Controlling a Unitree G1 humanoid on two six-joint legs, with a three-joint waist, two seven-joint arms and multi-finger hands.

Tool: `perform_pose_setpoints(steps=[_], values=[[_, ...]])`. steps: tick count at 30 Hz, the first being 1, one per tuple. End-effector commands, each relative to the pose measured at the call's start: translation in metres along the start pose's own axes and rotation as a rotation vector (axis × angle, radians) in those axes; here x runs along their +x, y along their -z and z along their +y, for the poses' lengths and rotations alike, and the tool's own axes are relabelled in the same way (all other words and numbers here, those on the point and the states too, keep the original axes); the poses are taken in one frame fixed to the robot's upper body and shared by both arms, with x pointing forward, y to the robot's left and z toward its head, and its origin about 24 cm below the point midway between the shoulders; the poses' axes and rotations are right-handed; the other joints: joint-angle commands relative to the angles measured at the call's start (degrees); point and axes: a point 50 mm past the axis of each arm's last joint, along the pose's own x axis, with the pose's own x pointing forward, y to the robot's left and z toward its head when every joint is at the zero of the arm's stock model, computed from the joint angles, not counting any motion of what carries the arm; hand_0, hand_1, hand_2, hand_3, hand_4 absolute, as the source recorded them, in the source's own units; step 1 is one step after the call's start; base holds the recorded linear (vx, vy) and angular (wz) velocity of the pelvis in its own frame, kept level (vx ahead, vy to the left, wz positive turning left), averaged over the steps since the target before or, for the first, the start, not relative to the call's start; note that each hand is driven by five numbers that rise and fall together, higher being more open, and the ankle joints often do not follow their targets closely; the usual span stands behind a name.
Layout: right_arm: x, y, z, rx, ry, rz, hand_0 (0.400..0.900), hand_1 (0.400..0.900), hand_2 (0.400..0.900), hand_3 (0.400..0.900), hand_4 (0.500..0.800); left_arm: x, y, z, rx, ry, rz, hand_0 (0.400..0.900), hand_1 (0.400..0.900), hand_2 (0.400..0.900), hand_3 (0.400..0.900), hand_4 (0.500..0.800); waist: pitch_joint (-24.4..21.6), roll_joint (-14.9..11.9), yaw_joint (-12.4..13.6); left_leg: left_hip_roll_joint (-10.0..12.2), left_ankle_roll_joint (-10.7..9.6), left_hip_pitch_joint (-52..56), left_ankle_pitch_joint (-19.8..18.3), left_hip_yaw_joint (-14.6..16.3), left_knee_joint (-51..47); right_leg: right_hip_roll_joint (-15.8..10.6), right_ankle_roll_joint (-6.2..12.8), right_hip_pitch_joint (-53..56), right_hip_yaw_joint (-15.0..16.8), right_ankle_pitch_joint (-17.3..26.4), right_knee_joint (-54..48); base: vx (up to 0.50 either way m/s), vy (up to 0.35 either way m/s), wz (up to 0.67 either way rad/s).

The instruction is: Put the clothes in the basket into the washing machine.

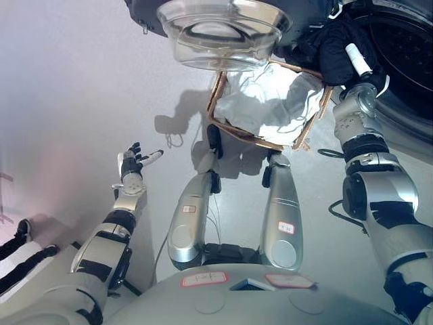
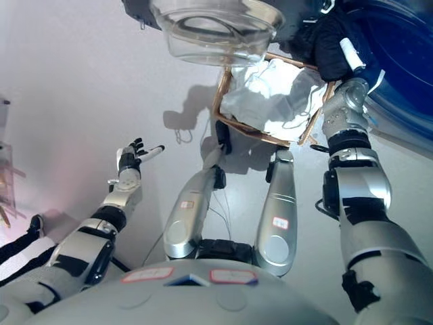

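A brown wicker basket (image 1: 215,95) stands on the floor ahead of me, with white clothes (image 1: 264,101) piled inside it. My right hand (image 1: 358,68) is raised at the upper right, at the mouth of the washing machine drum (image 1: 406,47). It is shut on a dark garment (image 1: 335,44) that bunches around it above the basket's right corner. One white-covered finger (image 1: 357,59) sticks out of the cloth. My left hand (image 1: 135,166) hovers open over the bare floor at the left, far from the basket.
The washer's round glass door (image 1: 223,30) hangs open above the basket's far edge. Pale floor (image 1: 81,81) spreads to the left. Dark shoe-like shapes (image 1: 24,233) lie at the lower left edge.
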Motion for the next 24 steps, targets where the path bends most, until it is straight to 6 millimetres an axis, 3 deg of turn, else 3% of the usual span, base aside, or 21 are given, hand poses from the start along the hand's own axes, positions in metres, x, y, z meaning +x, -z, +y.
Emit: perform_pose_setpoints(steps=[1, 10, 14, 18, 24], values=[[0.004, -0.122, -0.015, 0.213, 0.087, -0.405, 0.4, 0.4, 0.4, 0.4, 0.5, -0.008, 0.029, 0.004, 0.02, -0.028, 0.059, 0.9, 0.9, 0.9, 0.9, 0.8, -7.0, 2.4, -1.5, -2.1, -3.8, 2.4, -6.6, -3.4, 1.3, 2.8, -2.07, 7.0, -0.7, 8.3, -14.1, 0.08, -0.013, 0.03], [-0.009, -0.168, -0.031, 0.227, 0.219, -0.612, 0.4, 0.4, 0.4, 0.4, 0.5, -0.019, 0.046, -0.009, 0.033, 0.013, 0.1, 0.9, 0.9, 0.9, 0.9, 0.8, -9.1, 6.0, -1.0, -1.8, -4.7, 6.1, -4.0, -4.2, -3.1, 3.1, -2.35, 10.2, -1.1, 7.9, -15.9, 0.05, -0.022, 0.03], [-0.013, -0.162, -0.037, 0.292, 0.267, -0.63, 0.4, 0.4, 0.4, 0.4, 0.5, -0.021, 0.047, -0.015, 0.044, 0.018, 0.104, 0.9, 0.9, 0.9, 0.9, 0.8, -9.5, 6.6, -1.8, -1.7, -4.8, 7.6, -4.5, -4.5, -3.5, 3.4, -2.44, 11.7, -1.0, 7.1, -16.1, 0.06, -0.03, -0.03], [-0.011, -0.136, -0.051, 0.236, 0.295, -0.595, 0.4, 0.4, 0.4, 0.4, 0.5, -0.024, 0.05, -0.021, 0.056, 0.03, 0.118, 0.9, 0.9, 0.9, 0.9, 0.8, -10.1, 6.8, -3.3, -1.8, -4.6, 9.2, -5.2, -4.4, -3.9, 3.6, -2.47, 12.8, -0.3, 7.2, -16.4, 0.05, 0.003, -0.14], [-0.011, -0.138, -0.072, 0.177, 0.378, -0.634, 0.4, 0.4, 0.4, 0.4, 0.5, -0.025, 0.05, -0.022, 0.049, 0.041, 0.109, 0.9, 0.9, 0.9, 0.9, 0.8, -11.8, 7.1, -4.2, -1.9, -4.6, 11.0, -5.7, -3.4, -4.4, 2.8, -2.15, 15.1, 0.6, 8.7, -19.7, 0.03, 0.015, -0.15]])
